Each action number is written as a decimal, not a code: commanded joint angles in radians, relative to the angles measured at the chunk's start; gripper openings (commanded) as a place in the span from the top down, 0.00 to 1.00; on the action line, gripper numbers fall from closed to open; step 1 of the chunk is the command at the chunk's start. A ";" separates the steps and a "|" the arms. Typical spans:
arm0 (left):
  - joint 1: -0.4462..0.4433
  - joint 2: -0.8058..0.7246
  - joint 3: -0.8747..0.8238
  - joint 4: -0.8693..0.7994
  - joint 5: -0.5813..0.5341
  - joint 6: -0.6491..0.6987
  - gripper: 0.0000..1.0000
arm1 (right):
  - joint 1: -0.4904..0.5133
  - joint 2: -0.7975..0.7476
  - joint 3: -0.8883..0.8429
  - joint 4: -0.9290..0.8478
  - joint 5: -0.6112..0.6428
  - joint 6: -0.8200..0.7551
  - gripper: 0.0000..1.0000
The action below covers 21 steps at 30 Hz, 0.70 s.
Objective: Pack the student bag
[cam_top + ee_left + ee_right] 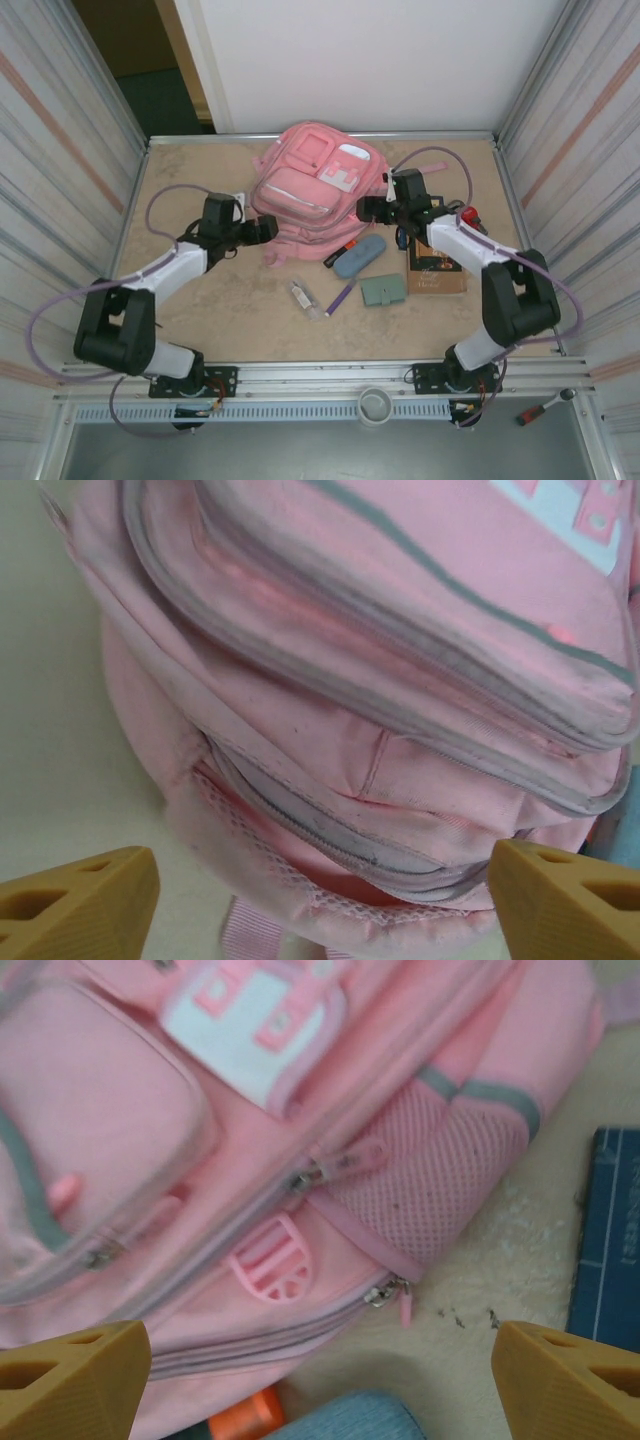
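On the beige surface (240, 300), a soft pink fabric student bag (315, 190) with a mesh pocket (430, 1180) lies between the left end effector (266, 228) and right end effector (370, 208), both spread wide.

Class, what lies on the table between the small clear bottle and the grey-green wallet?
A purple pen lies slanted between the bottle and the wallet, in the top view.

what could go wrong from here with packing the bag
The pink backpack zips look shut, and a small zip pull, once gripped, may slip from the right pincer. The soft fabric could bunch, or the backpack could slide, if the left pincer tugs it. The pencil pouch and orange marker lie close by the right pincer and could get knocked.
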State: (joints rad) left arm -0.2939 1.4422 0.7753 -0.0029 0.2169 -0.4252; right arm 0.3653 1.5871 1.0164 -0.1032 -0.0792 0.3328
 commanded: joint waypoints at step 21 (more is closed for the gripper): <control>0.240 0.095 -0.045 0.232 0.363 -0.134 1.00 | -0.141 0.245 0.143 0.062 -0.212 0.264 0.21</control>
State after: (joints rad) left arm -0.0666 1.5814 0.7284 0.2359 0.5106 -0.5873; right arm 0.1936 1.7496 1.0935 -0.0978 -0.2298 0.4786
